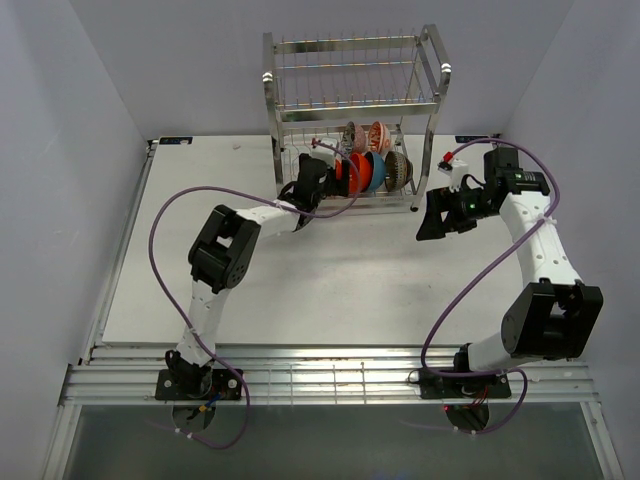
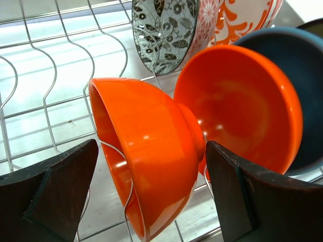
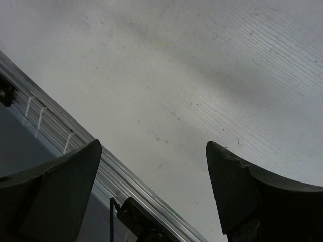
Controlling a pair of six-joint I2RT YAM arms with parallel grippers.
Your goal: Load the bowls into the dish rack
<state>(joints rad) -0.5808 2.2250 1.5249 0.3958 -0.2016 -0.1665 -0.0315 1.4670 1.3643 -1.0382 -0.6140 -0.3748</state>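
Observation:
The silver wire dish rack (image 1: 352, 72) stands at the back of the table. Several bowls stand on edge in its lower tier: an orange-red bowl (image 1: 354, 172), a blue bowl (image 1: 376, 172), a brown bowl (image 1: 399, 170) and a red-and-white patterned bowl (image 1: 379, 136). My left gripper (image 1: 325, 184) is open inside the lower tier. In the left wrist view an orange-red bowl (image 2: 151, 166) rests in the rack wires (image 2: 50, 91) between the open fingers (image 2: 55, 196) of the left gripper (image 2: 152, 147). A second orange bowl (image 2: 242, 106) and the blue bowl (image 2: 310, 91) stand behind it. My right gripper (image 1: 432, 222) is open and empty.
A grey-black patterned bowl (image 2: 161, 30) and the red-and-white bowl (image 2: 237, 20) stand at the back of the tier. The rack's upper tier holds nothing. The right gripper (image 3: 154, 146) hangs over bare white table (image 3: 202, 75), with the table's metal edge rail (image 3: 75, 136) below.

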